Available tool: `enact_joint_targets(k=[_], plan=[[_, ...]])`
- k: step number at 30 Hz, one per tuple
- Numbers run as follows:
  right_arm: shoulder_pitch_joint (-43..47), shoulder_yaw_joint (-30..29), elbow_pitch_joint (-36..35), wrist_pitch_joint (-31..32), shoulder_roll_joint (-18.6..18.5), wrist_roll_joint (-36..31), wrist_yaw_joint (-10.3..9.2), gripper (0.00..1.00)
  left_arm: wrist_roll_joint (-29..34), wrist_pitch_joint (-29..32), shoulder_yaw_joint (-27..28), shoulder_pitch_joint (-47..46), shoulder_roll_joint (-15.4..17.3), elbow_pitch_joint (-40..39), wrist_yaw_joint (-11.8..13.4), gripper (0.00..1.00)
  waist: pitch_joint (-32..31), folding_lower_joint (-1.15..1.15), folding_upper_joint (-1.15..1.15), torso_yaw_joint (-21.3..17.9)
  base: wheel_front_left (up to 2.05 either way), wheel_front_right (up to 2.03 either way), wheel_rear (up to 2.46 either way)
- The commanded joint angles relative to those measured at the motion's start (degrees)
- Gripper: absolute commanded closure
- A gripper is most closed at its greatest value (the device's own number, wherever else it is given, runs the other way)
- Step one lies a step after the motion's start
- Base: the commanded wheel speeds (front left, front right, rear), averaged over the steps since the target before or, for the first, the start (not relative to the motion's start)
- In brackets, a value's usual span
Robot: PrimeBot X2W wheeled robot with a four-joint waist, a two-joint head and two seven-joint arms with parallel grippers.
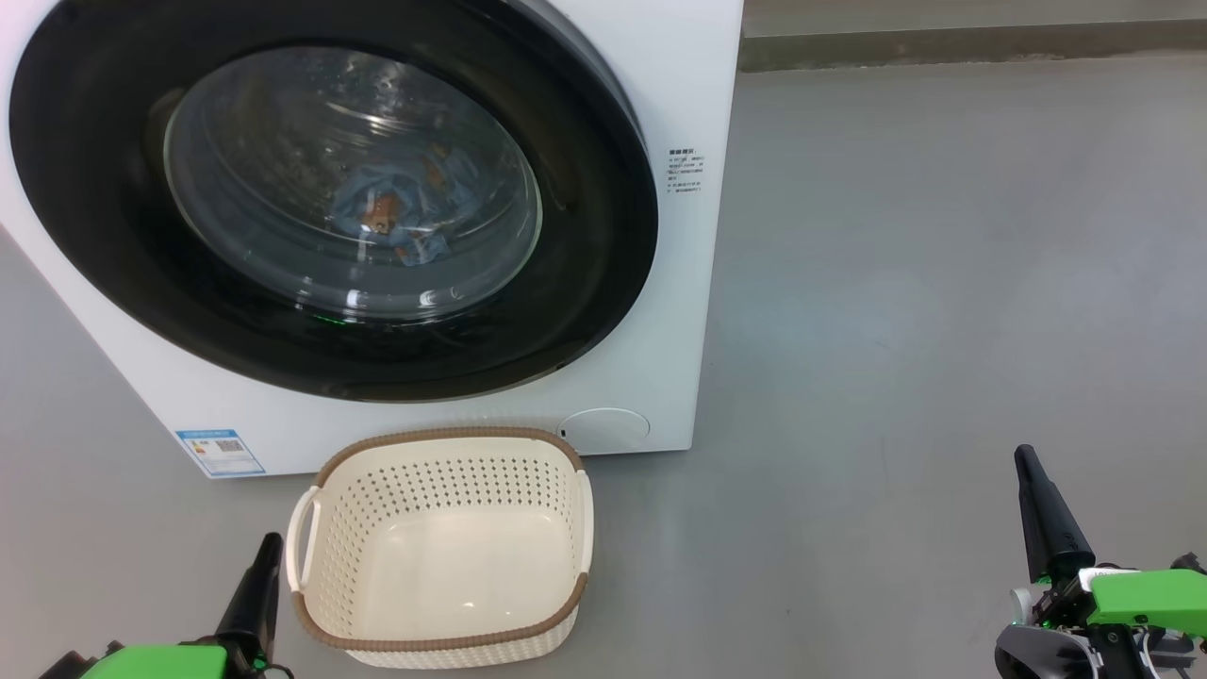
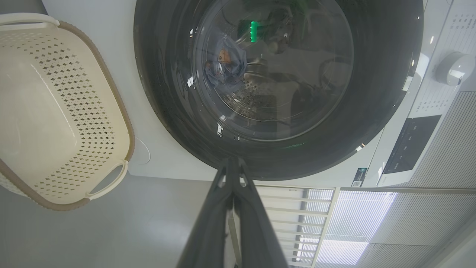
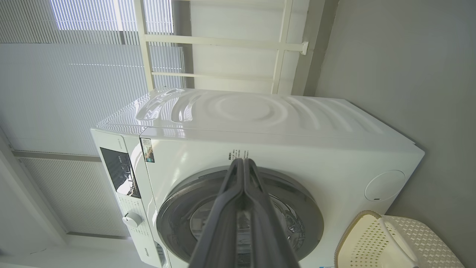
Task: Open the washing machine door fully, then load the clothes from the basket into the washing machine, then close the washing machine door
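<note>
The white washing machine (image 1: 679,311) stands ahead with its round black door (image 1: 113,273) lying flush against the front. Through the glass window the light blue clothes (image 1: 401,212) with orange-brown prints lie inside the drum, also seen as clothes (image 2: 225,69) in the left wrist view. The cream basket (image 1: 443,552) sits on the floor in front of the machine with nothing in it. My left gripper (image 1: 267,549) is shut and empty just left of the basket. My right gripper (image 1: 1026,462) is shut and empty, well to the right over bare floor.
Grey floor (image 1: 924,311) spreads to the right of the machine. A low ledge (image 1: 971,42) runs along the back. The machine's control panel and knob (image 2: 454,68) sit on its upper front. White window bars and blinds (image 3: 223,41) stand behind the machine.
</note>
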Motion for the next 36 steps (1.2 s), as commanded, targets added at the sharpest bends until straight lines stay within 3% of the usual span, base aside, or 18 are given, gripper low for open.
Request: enact_joint_targets(k=[1,36], plan=[[-0.62,0.97,-1.8,0.5,-0.23,0.63,0.07,1.0,-0.32,0.22,2.02,-2.73,0.64,-1.63,0.03,1.0,0.0,0.0,0.0,0.0,0.0,0.0,0.0],[-0.62,0.97,-1.8,0.5,-0.23,0.63,0.07,1.0,-0.27,0.27,2.08,-2.74,0.6,-1.62,0.01,1.0,0.0,0.0,0.0,0.0,0.0,0.0,0.0]])
